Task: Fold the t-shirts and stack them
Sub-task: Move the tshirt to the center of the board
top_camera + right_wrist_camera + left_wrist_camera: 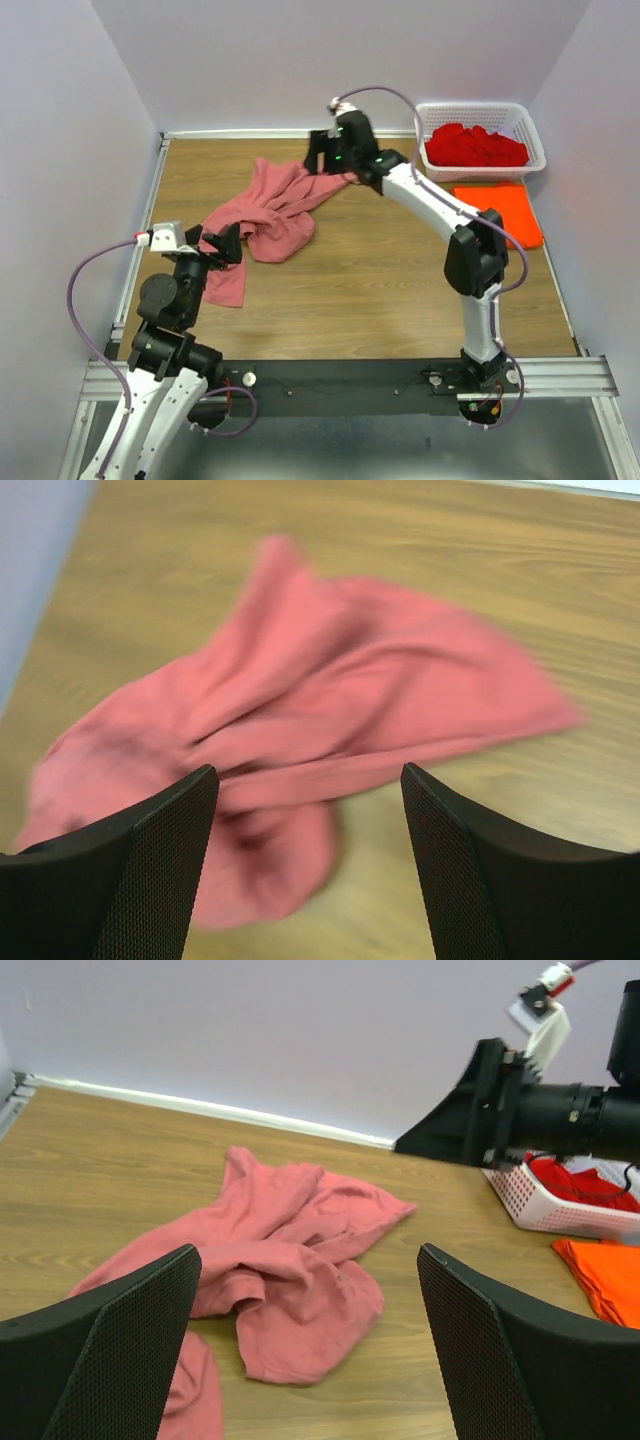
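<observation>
Salmon-pink t-shirt (268, 215) lies crumpled on the table (400, 290) between both pincers: left gripper (224, 245) gapes wide, empty, at its near end; right gripper (322, 158), likewise spread, apparently hovers over its far edge.

Soft cloth on grained wood.
The salmon-pink t-shirt (270, 215) is matt, crumpled cloth; the table (380, 290) smooth wood-grain; the basket (480, 106) white plastic lattice; the rail (120, 372) dull grey metal.

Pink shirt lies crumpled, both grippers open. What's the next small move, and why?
Probably lower the right gripper and pinch the pink shirt just below it. The shirt lies bunched, and the left gripper is open too, holding nothing, so spreading has to come first.
</observation>
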### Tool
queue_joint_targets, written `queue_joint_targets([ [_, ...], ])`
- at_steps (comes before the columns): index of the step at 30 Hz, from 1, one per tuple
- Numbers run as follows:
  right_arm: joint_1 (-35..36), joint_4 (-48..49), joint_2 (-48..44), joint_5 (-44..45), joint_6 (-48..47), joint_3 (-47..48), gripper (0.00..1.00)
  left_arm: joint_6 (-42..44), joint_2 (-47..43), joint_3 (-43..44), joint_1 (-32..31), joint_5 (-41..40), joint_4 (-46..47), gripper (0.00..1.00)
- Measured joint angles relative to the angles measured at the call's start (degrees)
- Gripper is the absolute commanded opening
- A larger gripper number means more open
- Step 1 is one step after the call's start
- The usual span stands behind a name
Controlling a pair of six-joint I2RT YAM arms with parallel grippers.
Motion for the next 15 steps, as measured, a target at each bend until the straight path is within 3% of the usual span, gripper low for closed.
queue_joint_targets([
  [7,-13.07,0.9,3.15,3.32,8.87,-4.74,0.82,-2.93,4.57,0.0,0.0,1.01,0.15,0.97],
  [15,-13.05,1.2,12.83,4.11,21.99,-3.72,0.82,-7.28,12.0,0.0,0.0,1.49,-0.26,0.97],
])
